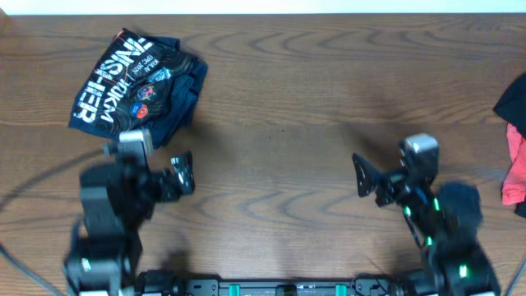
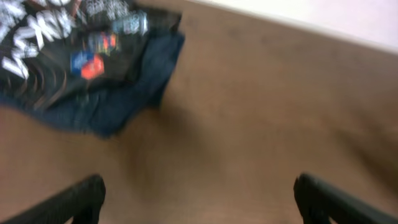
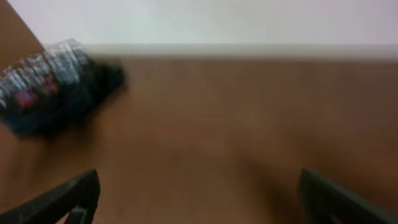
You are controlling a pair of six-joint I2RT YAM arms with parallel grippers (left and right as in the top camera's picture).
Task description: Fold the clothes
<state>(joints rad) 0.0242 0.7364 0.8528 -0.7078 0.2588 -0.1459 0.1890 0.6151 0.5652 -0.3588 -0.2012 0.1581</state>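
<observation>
1. The middle of the table [image 1: 279,107] gives a broad free lane between the left gripper [image 1: 184,173] and the right gripper [image 1: 362,175], both with jaws spread wide.
2. A folded navy shirt [image 1: 138,82] blocks the far left, near the left gripper.
3. A black garment [image 1: 511,103] and a red garment [image 1: 515,168], possibly overlapping, crowd the right edge.

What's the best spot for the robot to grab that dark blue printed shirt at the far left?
Probably the loose plain-blue flap at the shirt's near right corner, approached from the near side by the left arm's open fingers. That flap sticks out past the printed bundle, lies thin and flat, and is the part closest to that arm.
</observation>
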